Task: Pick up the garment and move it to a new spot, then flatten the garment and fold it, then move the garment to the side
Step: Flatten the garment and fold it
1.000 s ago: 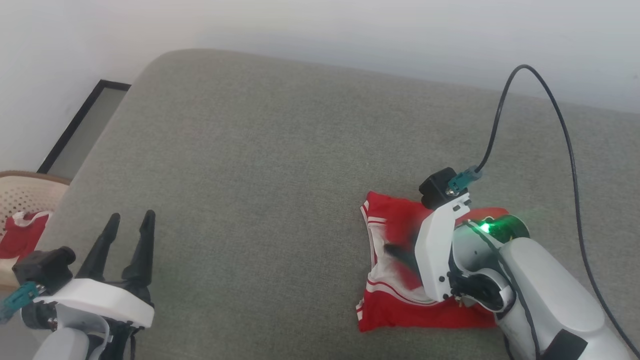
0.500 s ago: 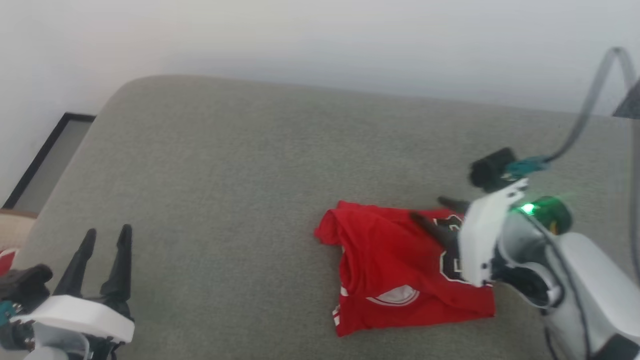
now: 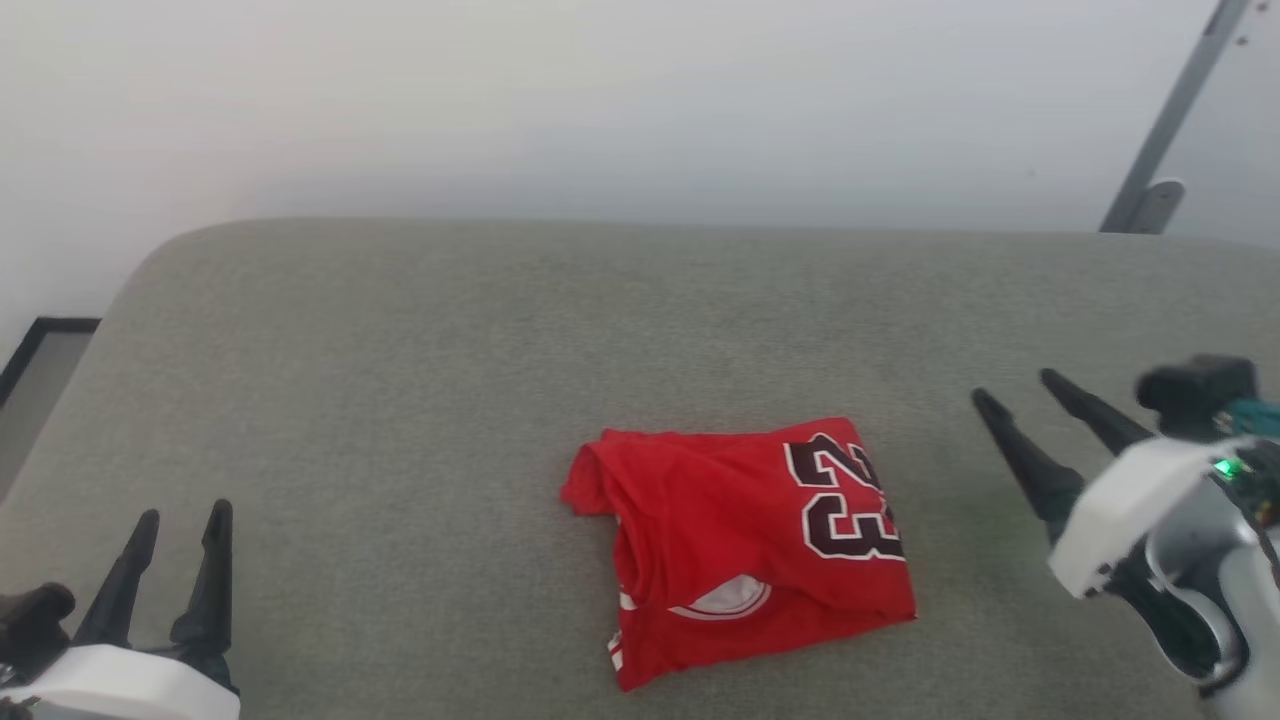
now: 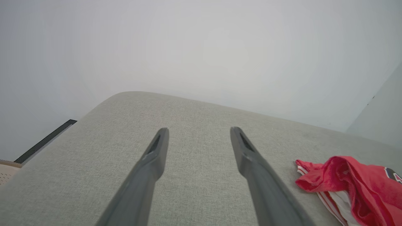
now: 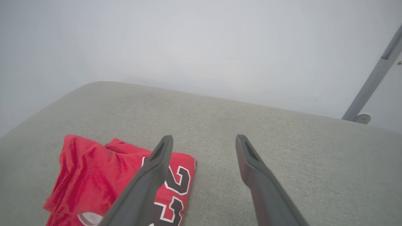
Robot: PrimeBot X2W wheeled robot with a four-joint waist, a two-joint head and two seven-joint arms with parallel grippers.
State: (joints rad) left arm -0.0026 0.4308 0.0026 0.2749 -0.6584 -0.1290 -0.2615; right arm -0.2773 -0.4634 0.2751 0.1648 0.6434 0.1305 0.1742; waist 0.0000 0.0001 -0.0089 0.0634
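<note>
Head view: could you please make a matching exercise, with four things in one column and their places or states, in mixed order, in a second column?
Column one:
1. garment
2. left end effector
3. right end effector
4. pole

Column two:
A. upper right corner, slanted
B. lower left, open
C. loosely folded, lying on the cushion
D. right side, open, apart from the garment

Pairs: 1-C, 2-B, 3-D, 4-A

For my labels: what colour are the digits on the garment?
Dark, white-outlined digits on the red garment; head view shows best.
</note>
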